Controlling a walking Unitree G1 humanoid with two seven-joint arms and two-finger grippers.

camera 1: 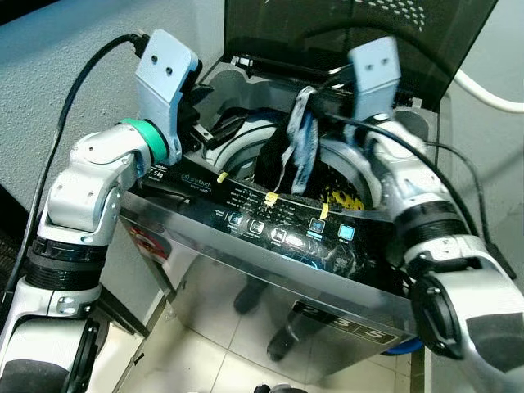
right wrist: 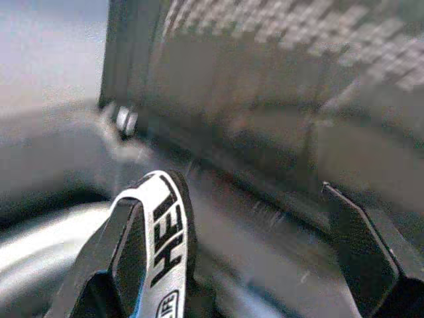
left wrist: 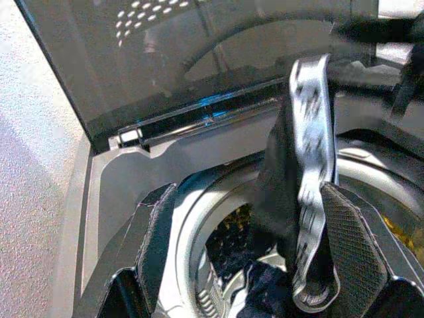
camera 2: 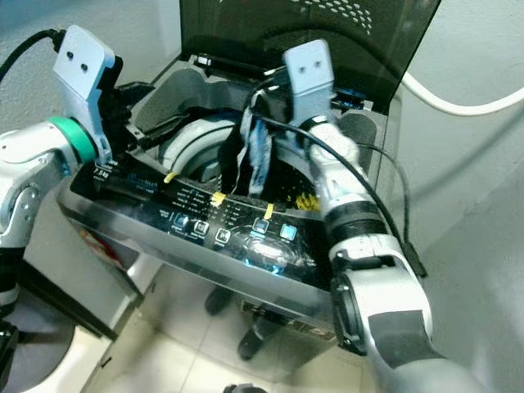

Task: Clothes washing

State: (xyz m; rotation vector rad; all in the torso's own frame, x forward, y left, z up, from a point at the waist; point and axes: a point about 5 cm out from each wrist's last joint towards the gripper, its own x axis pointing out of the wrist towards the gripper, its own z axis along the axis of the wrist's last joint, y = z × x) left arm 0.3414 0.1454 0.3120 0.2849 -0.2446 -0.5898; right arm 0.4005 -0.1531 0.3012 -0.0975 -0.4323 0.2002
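While the washer [camera 1: 270, 246] lid stands open, a dark garment [camera 1: 282, 160] hangs lengthwise down into the drum | its waistband draped over one finger of the spread right tool [camera 1: 323, 90] | left tool [camera 1: 214, 131] open, empty, at the rim

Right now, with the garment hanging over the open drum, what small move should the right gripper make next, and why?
Probably lower the right gripper a little toward the drum before letting go. The dark garment hangs from one finger, its lower end already inside the washing machine, whose lid stands open. The fingers look spread, so the strap could slip off.
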